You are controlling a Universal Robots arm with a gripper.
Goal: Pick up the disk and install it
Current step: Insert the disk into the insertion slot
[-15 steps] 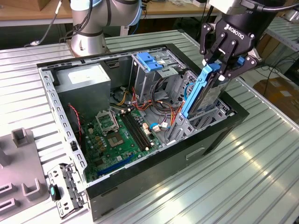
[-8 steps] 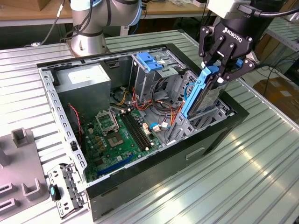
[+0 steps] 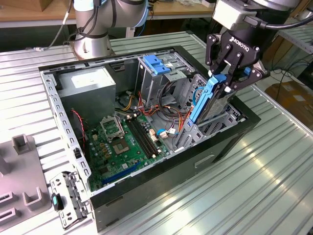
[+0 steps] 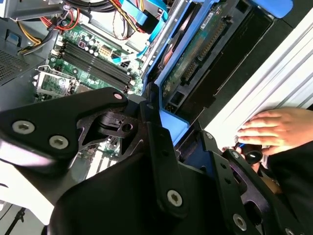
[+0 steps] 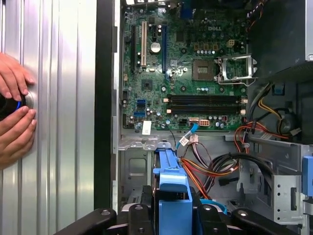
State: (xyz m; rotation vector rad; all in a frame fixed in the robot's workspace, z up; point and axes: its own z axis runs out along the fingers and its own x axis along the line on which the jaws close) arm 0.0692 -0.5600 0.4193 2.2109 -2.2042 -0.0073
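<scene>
Silver-grey arm [image 3: 93, 19], apparently blue-capped joints; black jaws with silver screws.

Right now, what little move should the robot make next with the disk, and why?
Probably ease the disk slightly down along its tilt. The gripper is shut on its top end. The disk leans rather than lying flat, and its lower end is just at the grey bay, so it does not look seated.

The black gripper [image 4: 176, 125] clamps the blue-railed disk [image 4: 195, 58] at its end, the disk's green circuit board facing the camera. The motherboard [image 4: 93, 63] lies at the disk's nine o'clock. At its four o'clock, a person's hand [image 4: 274, 129] rests on the ribbed worktop [image 4: 286, 73].
</scene>
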